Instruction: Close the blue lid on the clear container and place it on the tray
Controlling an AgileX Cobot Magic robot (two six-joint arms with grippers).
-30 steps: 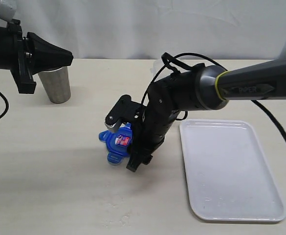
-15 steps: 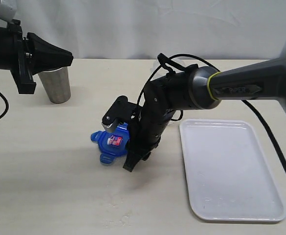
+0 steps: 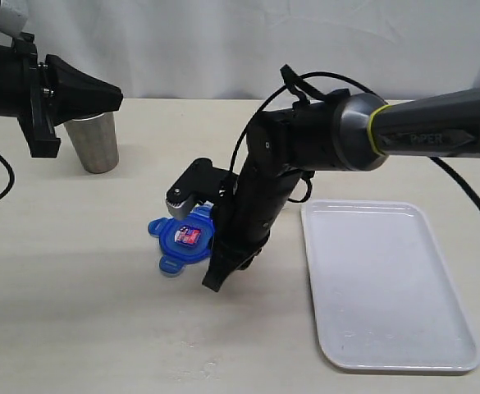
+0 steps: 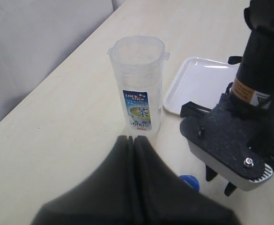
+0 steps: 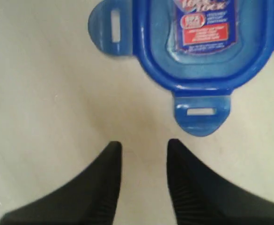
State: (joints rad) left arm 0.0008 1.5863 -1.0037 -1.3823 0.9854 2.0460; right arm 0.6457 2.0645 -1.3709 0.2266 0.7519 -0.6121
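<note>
Nearest the exterior camera, your right arm reached in from the right edge and bent steeply down over the middle of the desk [image 3: 75, 312], its wrist tilted so the right gripper [image 5: 144, 187] pointed at the desk surface just beside the blue lid [image 3: 180, 241]. In the right wrist view its two dark fingers [image 5: 104, 187] stood a narrow gap apart with only bare desk between them; they pinched nothing, and the lid's nearest snap flap lay just beyond the tips, not touching them. The lid lay flat on the desk, label up. Compared with a second ago, your right arm had risen a little and moved slightly left, the fingers had drawn closer together, and the lid had slid a little leftward across the desk. The tray [image 3: 387, 287] sat on the desk to the right of that arm, close to it, with nothing on it. Farther back, your left arm had not moved from its place at the upper left, held level above the desk, and the left gripper [image 4: 133, 140] had its fingers pressed together on nothing. A steel cup [image 3: 93, 141] stood below it. The clear container [image 4: 137, 84] stood upright and uncovered on the desk beyond the left gripper, near a corner of the tray.
</note>
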